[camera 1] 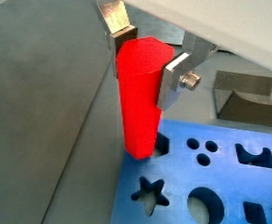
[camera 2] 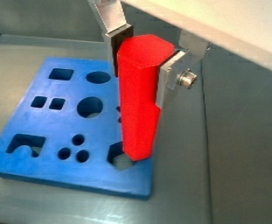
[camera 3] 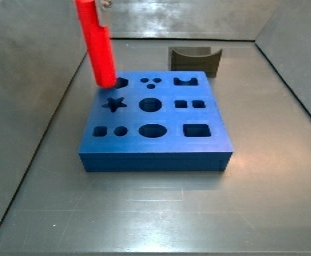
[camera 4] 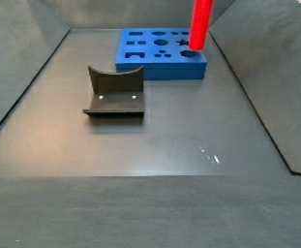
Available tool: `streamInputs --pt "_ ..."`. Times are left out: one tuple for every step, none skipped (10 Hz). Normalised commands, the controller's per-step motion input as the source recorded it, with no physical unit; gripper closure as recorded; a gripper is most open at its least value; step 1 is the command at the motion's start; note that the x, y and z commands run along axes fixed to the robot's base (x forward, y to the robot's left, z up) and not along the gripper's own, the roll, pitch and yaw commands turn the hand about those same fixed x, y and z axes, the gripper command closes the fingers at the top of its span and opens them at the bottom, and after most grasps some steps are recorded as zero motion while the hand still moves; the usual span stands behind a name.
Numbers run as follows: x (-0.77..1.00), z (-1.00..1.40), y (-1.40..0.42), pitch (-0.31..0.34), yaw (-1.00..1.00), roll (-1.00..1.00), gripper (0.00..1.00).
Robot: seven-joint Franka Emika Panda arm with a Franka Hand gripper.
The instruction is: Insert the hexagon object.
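Wrist views both show the gripper [camera 1: 149, 54] clamped on the upper part of the red bar [camera 1: 141, 101], one silver finger [camera 2: 110, 33] against each side of it. The bar's long axis runs straight down from the fingers to the blue block [camera 2: 56, 122]; its faceted top end sits between the fingers and its lower end points at the block's top face.

In a wrist view the bar's lower end [camera 2: 136, 156] meets the block at a hole near one corner, next to a cluster of three small round holes. Whether the tip has gone into the hole or only rests at its rim cannot be told.

Side views agree: the red bar [camera 3: 95, 45] stands upright, close to vertical, with its foot on the block's [camera 3: 158, 135] top face at a far corner, just behind the star-shaped cutout. From the opposite side, the bar [camera 4: 200, 24] comes down onto the block [camera 4: 153, 58] at its near right corner; the gripper itself is cut off by the top of the frame in both side views.

Block top face carries cutouts of mixed shapes: star, circles, squares, an oval.

Fixture [camera 4: 114, 94], the dark bracket on its base plate, stands on the grey floor [camera 4: 153, 145], well apart from the block and the bar.
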Motion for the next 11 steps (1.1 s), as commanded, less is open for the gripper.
streamInputs --pt "0.51 -0.19 0.32 0.000 -0.32 -0.12 1.00" --pt "0.39 -0.15 0.26 0.000 -0.31 -0.06 1.00" --pt "0.00 -0.14 0.00 0.000 0.00 0.00 1.00" --pt "0.06 -0.19 0.00 0.000 0.00 0.00 1.00" --pt "0.13 -0.28 0.00 0.000 0.00 -0.01 1.00" --pt "0.07 -0.32 0.00 0.000 0.08 0.00 1.00" --pt "0.04 -0.38 0.00 -0.036 0.16 -0.03 1.00" --pt "0.12 -0.43 -0.05 -0.034 0.22 -0.03 1.00" --pt "0.19 -0.42 -0.04 -0.016 0.20 -0.04 1.00" --pt "0.16 -0.39 -0.08 -0.043 0.03 -0.07 1.00" --pt "0.10 -0.35 -0.11 -0.059 0.00 -0.09 1.00"
